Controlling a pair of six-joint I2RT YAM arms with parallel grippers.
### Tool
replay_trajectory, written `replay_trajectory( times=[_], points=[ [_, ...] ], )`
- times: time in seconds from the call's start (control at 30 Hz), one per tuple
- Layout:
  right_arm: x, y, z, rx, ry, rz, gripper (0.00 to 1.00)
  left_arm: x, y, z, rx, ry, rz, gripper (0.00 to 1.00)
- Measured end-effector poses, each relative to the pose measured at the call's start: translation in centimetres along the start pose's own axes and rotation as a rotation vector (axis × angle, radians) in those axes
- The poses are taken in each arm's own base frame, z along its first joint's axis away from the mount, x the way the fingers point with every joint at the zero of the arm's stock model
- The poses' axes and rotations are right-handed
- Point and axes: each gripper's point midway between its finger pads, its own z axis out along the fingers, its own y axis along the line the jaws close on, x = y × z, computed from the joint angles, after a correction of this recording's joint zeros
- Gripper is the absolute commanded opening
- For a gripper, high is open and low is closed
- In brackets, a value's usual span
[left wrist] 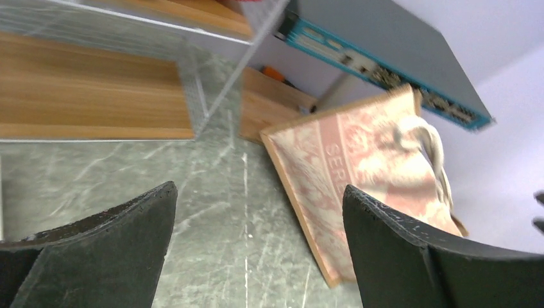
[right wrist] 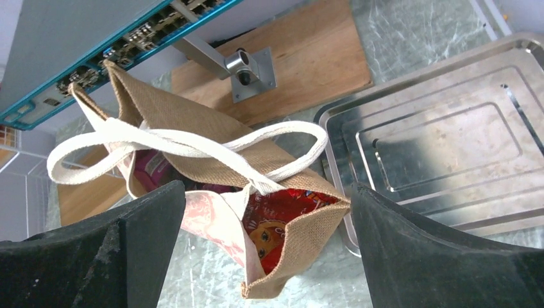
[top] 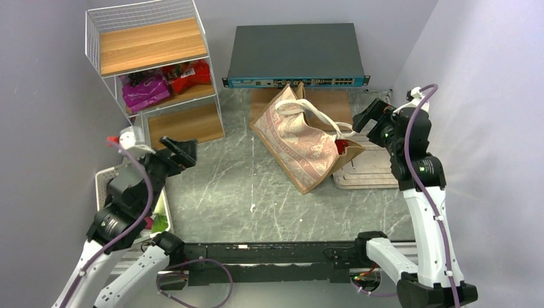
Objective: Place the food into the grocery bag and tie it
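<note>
- Standing upright, leaning a little, at mid-desk, the grocery bag (top: 301, 144) has its closed bottom edge toward the left arm. Its mouth faces up toward the right arm.
- Its cream handles (right wrist: 192, 138) loop loosely across that mouth. The mouth's long edge runs on a slant from the network switch (top: 295, 54) at the back down toward the metal tray (top: 369, 173).
- A red packet (right wrist: 282, 212) shows inside the opening, with something purplish deeper in. How much else is inside is hidden by the bag wall.
- The right claw (top: 367, 115) hangs just beside the mouth, jaws spread wide and holding nothing. It is by far the nearer one for the handles, which lie straight ahead of it in the wrist view.
- The left claw (top: 181, 151) is likewise wide open and empty. It is well apart from the bag, looking at its printed side, and close to the foot of the wire shelf (top: 154, 64).
- On the shelf's middle level sit a purple packet (top: 146, 90) and red packets (top: 189, 74), so loading looks unfinished. The left arm is probably better placed to fetch them.
- A white basket (top: 106, 176) lies mostly under the left arm. Only a scrap of something green (top: 158, 222) shows, too covered to name.
- No carrot can be made out for certain.
</note>
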Motion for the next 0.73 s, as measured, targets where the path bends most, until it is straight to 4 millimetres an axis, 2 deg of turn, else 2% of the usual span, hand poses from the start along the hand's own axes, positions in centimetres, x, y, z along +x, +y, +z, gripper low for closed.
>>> replay_trajectory(
  times=[0.1,0.27,0.47,0.73],
  points=[
    [-0.3,0.5,-0.8,-0.034,-0.032,-0.035,1.00,1.6,-2.8,1.3,0.110,0.096,0.070,0.98],
    [-0.2,0.7,-1.4,-0.066,-0.062,-0.051,1.00,4.0,-6.2,2.4,0.263,0.214,0.113,0.97],
    [1.5,0.2,-1.4,-0.069,-0.035,-0.052,1.00,6.1,-8.0,2.2,0.363,0.312,0.114,0.96],
    [2.9,0.0,-1.6,-0.088,-0.010,-0.044,1.00,5.8,-8.9,0.7,0.415,0.316,0.083,0.99]
  ],
)
